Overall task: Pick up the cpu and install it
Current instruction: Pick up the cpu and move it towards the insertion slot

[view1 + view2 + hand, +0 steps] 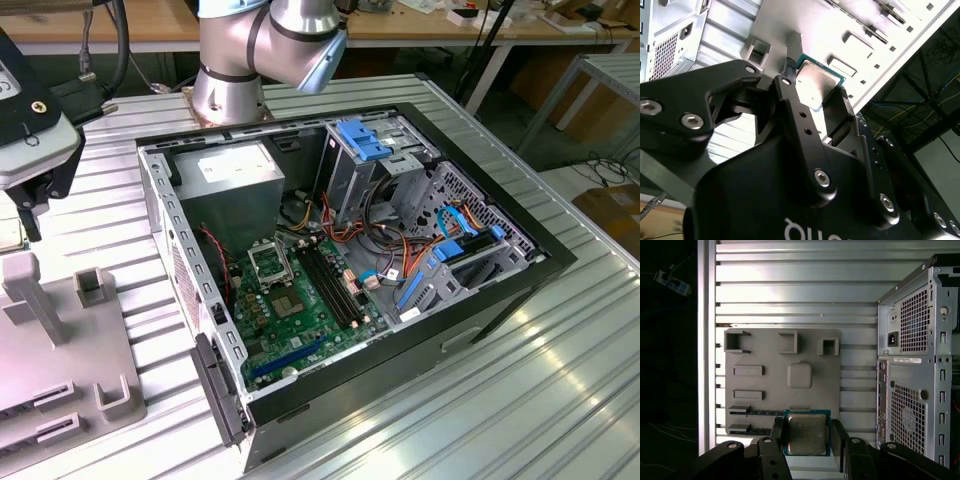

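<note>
The cpu (806,433) is a small flat square with a green edge and a dull grey metal centre. My gripper (807,436) is shut on it, one black finger against each of two opposite sides. In the second wrist view the cpu (816,84) sits between the same fingers (789,95), held above the grey fixture plate (770,390). In the exterior view the gripper (18,220) hangs at the exterior view's left edge, over that plate (60,350) and well apart from the open computer case (480,300). The black square socket (270,262) on the green motherboard lies bare.
Inside the case are a grey power-supply box (235,175), long black memory slots (330,282), drive cages with blue clips (362,140) and loose cables. The arm's base (230,85) stands behind the case. The case's rear panel (915,370) rises beside the plate on the ribbed metal table (480,400).
</note>
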